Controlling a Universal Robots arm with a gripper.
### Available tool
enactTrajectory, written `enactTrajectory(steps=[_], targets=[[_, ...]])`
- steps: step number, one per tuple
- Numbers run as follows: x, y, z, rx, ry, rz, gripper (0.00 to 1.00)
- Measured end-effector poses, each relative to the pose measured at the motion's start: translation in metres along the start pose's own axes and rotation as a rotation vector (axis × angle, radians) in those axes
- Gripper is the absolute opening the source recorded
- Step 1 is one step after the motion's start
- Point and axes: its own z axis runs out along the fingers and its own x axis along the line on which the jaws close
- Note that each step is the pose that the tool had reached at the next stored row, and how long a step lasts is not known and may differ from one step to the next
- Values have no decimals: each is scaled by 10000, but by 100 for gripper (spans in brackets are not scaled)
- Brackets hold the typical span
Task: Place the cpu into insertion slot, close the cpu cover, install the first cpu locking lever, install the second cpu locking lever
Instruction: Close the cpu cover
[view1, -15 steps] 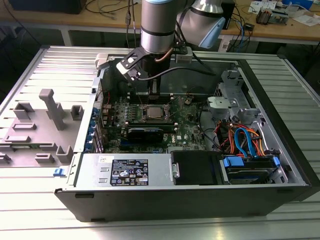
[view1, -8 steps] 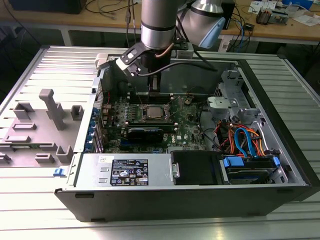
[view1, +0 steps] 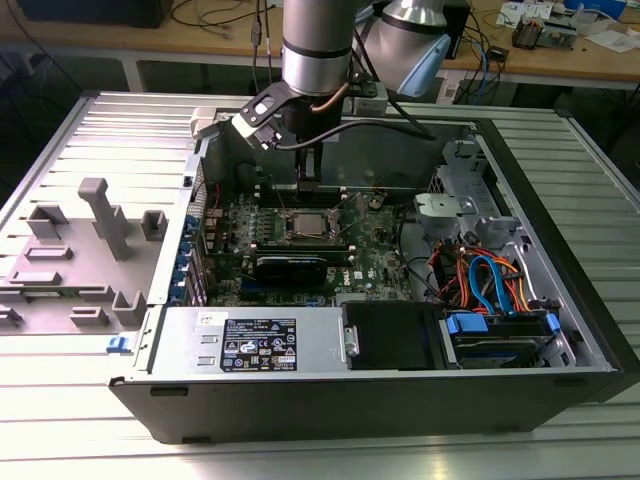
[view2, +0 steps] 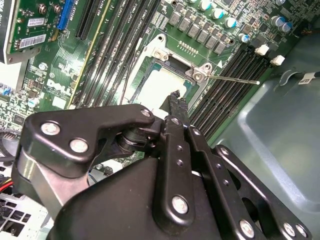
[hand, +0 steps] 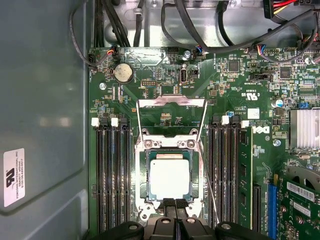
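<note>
— Where do we find the cpu (hand: 170, 177)?

— We see it lying flat in the insertion slot (hand: 142, 180). It is a small square chip with a pale silvery-grey metal top, framed by the socket's dark edge and silver rim. Around it we see the green motherboard (hand: 230, 85), with long black memory slots (hand: 112, 175) on either side.

— And the cpu cover (hand: 171, 101)?

— We read it as raised off the chip: a thin silver frame at the socket's end away from the fingers, with green board showing through its window. A thin wire locking lever (hand: 211, 185) slants along one side.

— What do we make of the gripper (hand: 175, 201)?

— Its two black fingers are pressed together with nothing between them, tips over the socket's rim just beside the chip, inside the open computer case (view1: 400, 395)
</note>
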Motion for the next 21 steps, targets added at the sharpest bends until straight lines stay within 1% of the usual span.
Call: enactTrajectory(steps=[19, 21], targets=[[0, 0, -13, 0, 1, 0, 11], [-1, -2, -67, 0, 1, 0, 11]])
